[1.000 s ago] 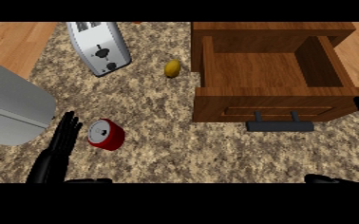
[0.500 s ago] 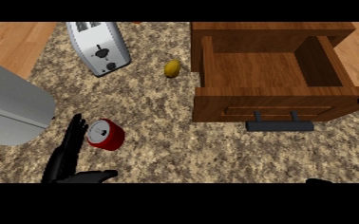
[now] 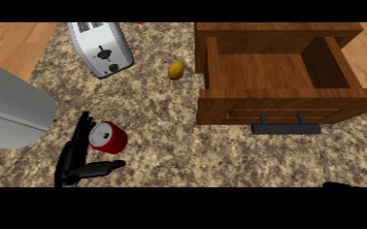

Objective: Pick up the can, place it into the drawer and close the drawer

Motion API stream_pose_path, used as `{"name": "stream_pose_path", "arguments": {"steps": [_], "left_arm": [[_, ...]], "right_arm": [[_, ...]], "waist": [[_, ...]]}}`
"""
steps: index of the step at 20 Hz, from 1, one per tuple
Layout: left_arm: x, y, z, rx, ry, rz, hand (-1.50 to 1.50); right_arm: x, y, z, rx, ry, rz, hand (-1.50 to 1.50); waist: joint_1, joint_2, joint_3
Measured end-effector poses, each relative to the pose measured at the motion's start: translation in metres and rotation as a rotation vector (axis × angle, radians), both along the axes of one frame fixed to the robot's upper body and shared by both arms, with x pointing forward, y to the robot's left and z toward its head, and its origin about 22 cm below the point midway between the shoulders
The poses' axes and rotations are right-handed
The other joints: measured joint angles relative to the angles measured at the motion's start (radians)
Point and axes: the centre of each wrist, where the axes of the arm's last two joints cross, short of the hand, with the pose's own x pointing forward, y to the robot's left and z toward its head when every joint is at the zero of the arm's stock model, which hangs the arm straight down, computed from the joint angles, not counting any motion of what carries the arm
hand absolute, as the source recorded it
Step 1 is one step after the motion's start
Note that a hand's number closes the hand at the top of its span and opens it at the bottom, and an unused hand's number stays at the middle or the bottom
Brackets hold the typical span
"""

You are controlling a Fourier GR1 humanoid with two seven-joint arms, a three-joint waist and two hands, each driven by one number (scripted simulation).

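Head view, steep look down on speckled counter point(image 3: 215, 155).

Red can point(image 3: 108, 137) standing upright at lower left of counter, silver end facing up toward the view. Well apart from wooden drawer point(image 3: 276, 77), which stands pulled open at upper right, dark handle point(image 3: 285, 127) on its front, inside bare wood.

Left hand point(image 3: 74, 156) just beside the can, on its left: fingers straight and pointing up along the can's left edge, thumb stuck out to the right below the can. Open, not curled round the can; touching or only near, not discernible.

Right hand point(image 3: 344, 185): only a dark sliver at lower right edge; finger state not discernible.

Toaster point(image 3: 102, 49) at upper left, tilted. Small yellow fruit point(image 3: 175, 70) between toaster and drawer. Grey appliance point(image 3: 22, 109) at left edge, near left hand.
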Motion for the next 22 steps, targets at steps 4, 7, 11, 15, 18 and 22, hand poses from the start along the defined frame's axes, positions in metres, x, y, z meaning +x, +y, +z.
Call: {"name": "stream_pose_path", "arguments": {"steps": [4, 7, 11, 15, 18, 22], "left_arm": [[-0.002, 0.008, -0.01, -0.009, 0.008, 0.009, -1.5], [0.007, 0.009, -0.018, -0.016, 0.003, -0.001, -1.5], [0.02, 0.017, -0.025, -0.021, -0.006, -0.013, -1.5], [0.03, 0.011, -0.027, -0.03, -0.014, -0.06, -1.5], [0.042, 0.01, -0.027, -0.044, -0.012, -0.112, -1.5], [0.05, 0.003, -0.032, -0.082, -0.021, -0.166, 1.5]], "right_arm": [[0.001, 0.001, -0.003, -0.002, 0.0, -0.005, -1.5], [0.001, 0.0, -0.002, 0.005, -0.004, -0.006, -1.5], [0.006, -0.004, 0.005, -0.001, -0.007, -0.002, -1.5], [0.006, -0.004, 0.002, -0.005, -0.01, -0.007, -1.5], [0.004, 0.003, 0.008, -0.002, -0.011, -0.005, -1.5], [0.005, 0.0, 0.005, 0.0, -0.012, -0.014, -1.5]], "waist": [[0.001, 0.0, 0.0], [0.0, 0.0, 0.0], [-0.002, 0.001, 0.0], [-0.002, 0.001, 0.0], [-0.004, 0.001, 0.0], [-0.004, 0.0, 0.001]]}}
